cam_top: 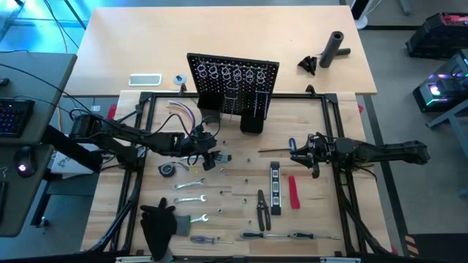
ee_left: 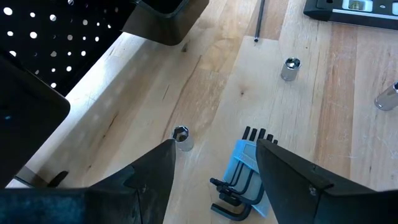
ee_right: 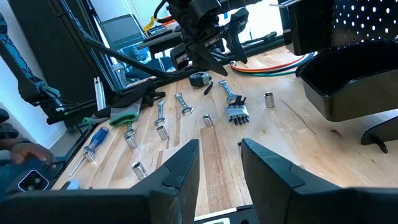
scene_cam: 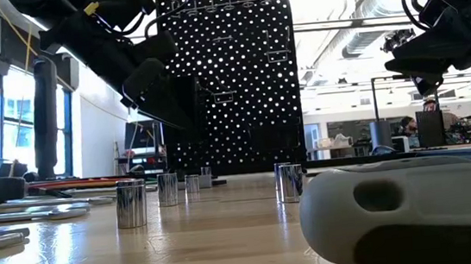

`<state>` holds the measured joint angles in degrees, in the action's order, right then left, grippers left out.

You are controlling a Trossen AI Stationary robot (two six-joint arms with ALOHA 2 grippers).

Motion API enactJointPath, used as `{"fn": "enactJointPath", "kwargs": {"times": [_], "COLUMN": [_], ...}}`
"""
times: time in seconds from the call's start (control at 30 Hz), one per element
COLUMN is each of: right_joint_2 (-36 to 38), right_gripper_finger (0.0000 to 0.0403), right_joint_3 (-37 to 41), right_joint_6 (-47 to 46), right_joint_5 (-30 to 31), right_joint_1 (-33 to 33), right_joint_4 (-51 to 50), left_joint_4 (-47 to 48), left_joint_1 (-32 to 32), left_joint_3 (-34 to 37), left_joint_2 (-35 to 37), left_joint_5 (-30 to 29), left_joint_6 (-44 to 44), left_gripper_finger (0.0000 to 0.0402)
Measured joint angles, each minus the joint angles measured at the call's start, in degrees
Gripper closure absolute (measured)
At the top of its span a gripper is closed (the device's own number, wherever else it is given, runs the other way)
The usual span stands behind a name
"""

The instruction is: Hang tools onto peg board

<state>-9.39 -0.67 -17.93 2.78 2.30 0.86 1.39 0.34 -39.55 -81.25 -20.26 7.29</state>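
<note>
Left claw (cam_top: pixel 212 155) is seen low over the worktop (cam_top: pixel 241 212), just in front of the peg board (cam_top: pixel 232 77); its fingers (ee_left: pixel 149 180) are spread wide with nothing between them. Directly beneath the gap, a blue-holdered set of black hex keys (ee_left: pixel 239 180) is seen lying flat on the wood, with a small silver socket (ee_left: pixel 181 135) just beside one fingertip. Contact between claw and hex keys cannot be confirmed.

Right claw (cam_top: pixel 301 152) is held above the worktop on the right side, well apart from the left; its fingers (ee_right: pixel 180 168) are parted moderately and carry nothing.

Peg board is noted upright at the far edge of the worktop, a row of silver rings (cam_top: pixel 232 72) along its top and black bins (cam_top: pixel 251 120) at its foot. No tool is seen hung on it.

Tools remain spread on the worktop: a round tape measure (cam_top: pixel 167 169) near the left claw, silver wrenches (cam_top: pixel 189 199) in front of it, a black-silver level (cam_top: pixel 275 188) and a red-handled tool (cam_top: pixel 293 191) nearer the right arm, pliers (cam_top: pixel 261 209) between, and screwdrivers (cam_top: pixel 281 235) along the near edge. Several small sockets (scene_cam: pixel 130 203) are scattered among them.
</note>
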Motion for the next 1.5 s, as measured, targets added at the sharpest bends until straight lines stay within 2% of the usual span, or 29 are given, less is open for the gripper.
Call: {"fn": "enactJointPath", "kwargs": {"times": [0.33,0.53,0.67,1.5], "right_joint_2": [0.00,0.00,-0.01,-0.02], "right_gripper_finger": [0.0288,0.0288,0.0288,0.0288], "right_joint_3": [0.00,-0.02,-0.01,0.00], "right_joint_6": [0.50,12.34,15.90,15.41], "right_joint_5": [-0.02,0.00,0.00,0.64], "right_joint_1": [-0.02,0.00,0.00,0.00], "right_joint_4": [-0.02,0.00,-0.01,0.16], "left_joint_4": [0.00,0.00,0.00,-4.72], "left_joint_1": [0.00,0.00,0.01,0.02], "left_joint_3": [-0.01,-0.02,-0.01,-0.02], "left_joint_2": [-0.01,-0.02,-0.01,0.00], "left_joint_5": [0.00,0.00,-0.02,-0.02], "left_joint_6": [0.01,0.00,0.01,0.02], "left_gripper_finger": [0.0183,0.0183,0.0183,0.0183]}}
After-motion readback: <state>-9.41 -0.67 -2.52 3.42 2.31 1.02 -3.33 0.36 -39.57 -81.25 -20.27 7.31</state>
